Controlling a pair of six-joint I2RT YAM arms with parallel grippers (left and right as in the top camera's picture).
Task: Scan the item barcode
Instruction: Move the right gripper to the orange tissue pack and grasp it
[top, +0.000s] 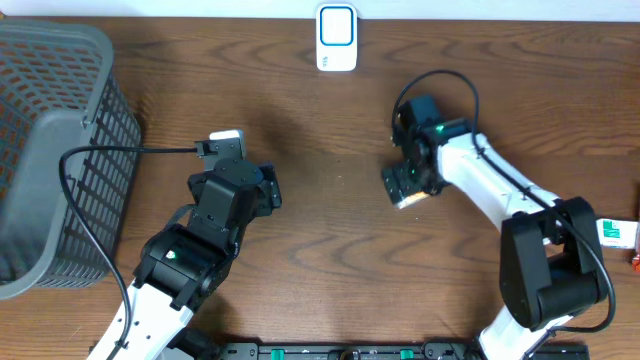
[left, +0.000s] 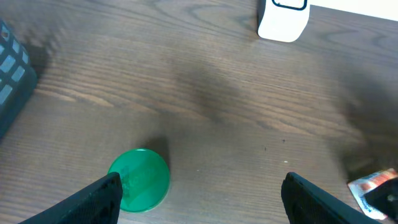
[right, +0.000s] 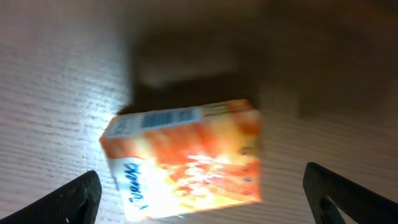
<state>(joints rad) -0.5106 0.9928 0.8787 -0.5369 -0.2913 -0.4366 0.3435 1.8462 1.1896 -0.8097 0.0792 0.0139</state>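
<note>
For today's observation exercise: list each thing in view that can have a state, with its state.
left gripper, open, empty.
right gripper, open, over the orange box, not gripping.
orange box, lying flat on the table, unheld.
green disc, flat on the table.
barcode scanner, standing upright.
mesh basket, standing, contents unclear.

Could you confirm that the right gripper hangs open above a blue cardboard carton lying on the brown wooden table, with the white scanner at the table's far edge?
Not quite: the cardboard carton is orange, not blue, as the right wrist view shows. The rest stands: the right gripper hangs open above it on the brown wooden table, with the white scanner at the far edge.
</note>
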